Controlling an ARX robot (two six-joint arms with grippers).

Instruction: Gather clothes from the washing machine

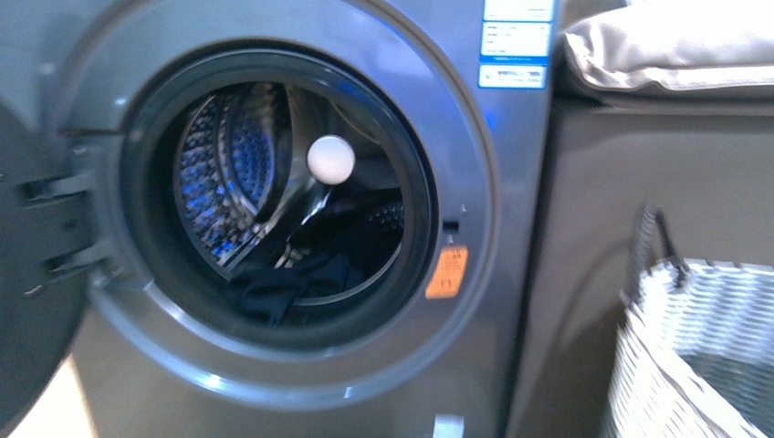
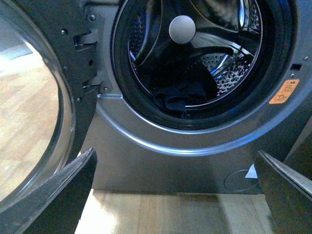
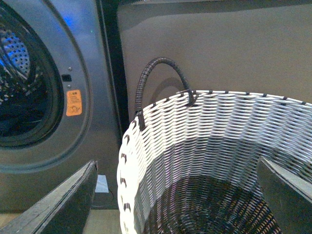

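The door (image 1: 27,237) hangs open on the left. The clothes (image 1: 278,290) lie low in the washer (image 1: 511,182) drum, right by the front rim. I see 1 dark pile. It looks soft, floppy and light, so it is best to pinch a bunched-up fold on top. 1 basket (image 1: 685,356) waits on the right. The left end effector (image 2: 174,153) is spread wide and empty. So is the right end effector (image 3: 176,163), above the basket.
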